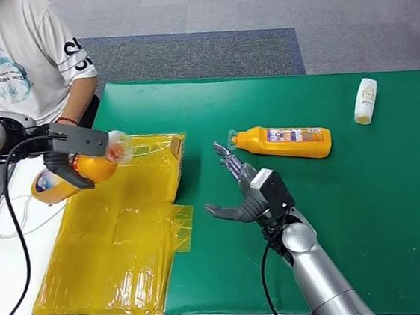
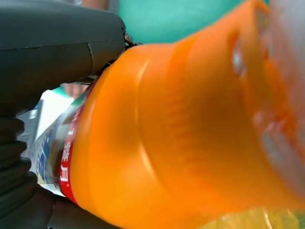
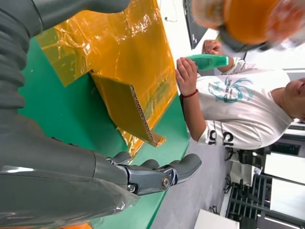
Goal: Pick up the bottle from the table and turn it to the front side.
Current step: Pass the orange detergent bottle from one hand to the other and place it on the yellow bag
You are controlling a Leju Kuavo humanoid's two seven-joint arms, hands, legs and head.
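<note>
The left hand (image 1: 69, 159) grips an orange bottle (image 1: 78, 171) around its body, fingers wrapped on it, lifted above the yellow-taped cardboard sheet (image 1: 120, 235) at the green mat's (image 1: 372, 208) left edge. The right hand (image 1: 240, 192) hovers over the mat's middle with fingers spread, holding nothing. Just beyond it a second orange bottle (image 1: 283, 142) lies on its side (cap toward the hand). A small white bottle (image 1: 365, 100) lies near the far right corner. A person in a white T-shirt (image 1: 15, 54) sits by the far left corner.

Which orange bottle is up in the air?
The orange bottle gripped by the robot's left hand, above the yellow plastic-wrapped cardboard. The other orange bottle lies sideways on the green table.
</note>
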